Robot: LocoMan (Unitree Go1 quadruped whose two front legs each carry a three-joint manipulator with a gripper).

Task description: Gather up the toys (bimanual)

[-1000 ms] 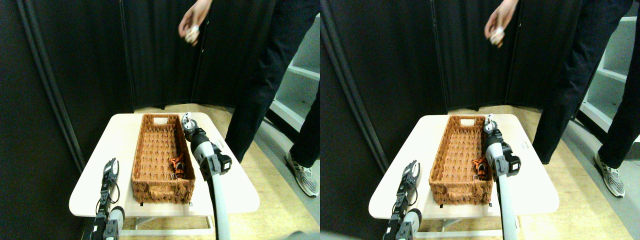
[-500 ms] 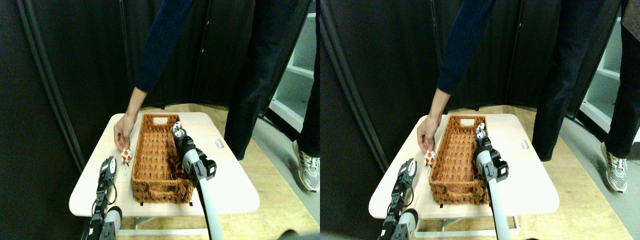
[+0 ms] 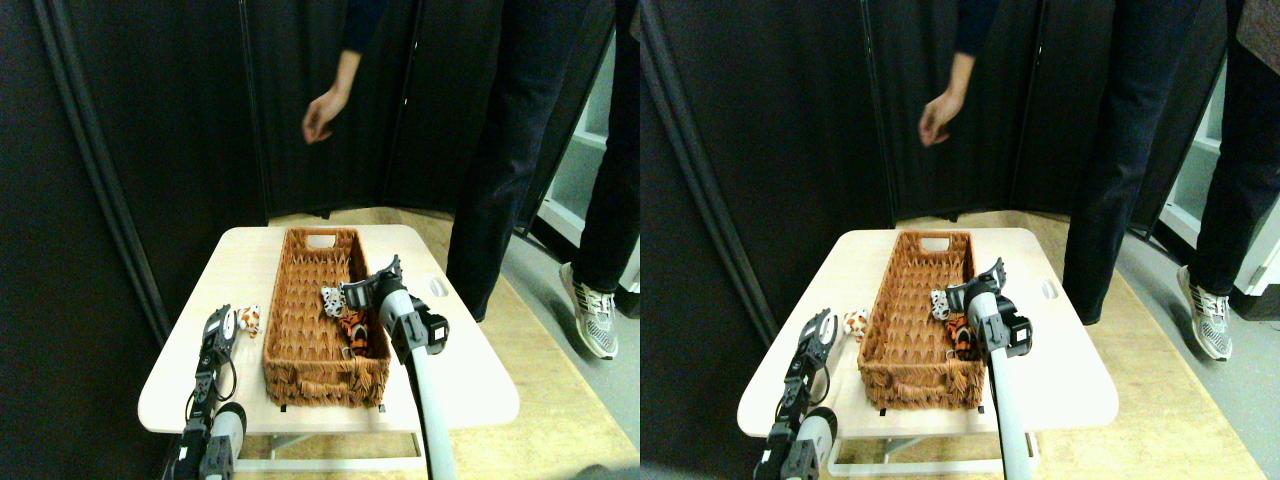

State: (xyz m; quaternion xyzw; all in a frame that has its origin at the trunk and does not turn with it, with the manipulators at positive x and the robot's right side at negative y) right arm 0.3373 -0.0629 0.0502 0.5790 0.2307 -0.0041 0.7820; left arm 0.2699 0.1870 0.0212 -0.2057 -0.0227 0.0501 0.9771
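The long brown wicker basket lies lengthwise in the middle of the pale table. An orange-black striped tiger toy rests inside it, against the right wall. My right gripper leans in over the basket's right rim, pointing left. A white black-spotted toy sits at its tips, just above the tiger. A small orange and white spotted toy stands on the table left of the basket. My left gripper stands upright close beside that toy, on its left.
A person stands behind the table at the right, with dark trousers and a shoe on the floor. Their hand hangs high above the table's far end. Black curtains close the back and the left side. White shelves stand at the far right.
The person's hand left the orange and white toy on the table and rose away. My right gripper swung down and left into the basket with the white spotted toy.
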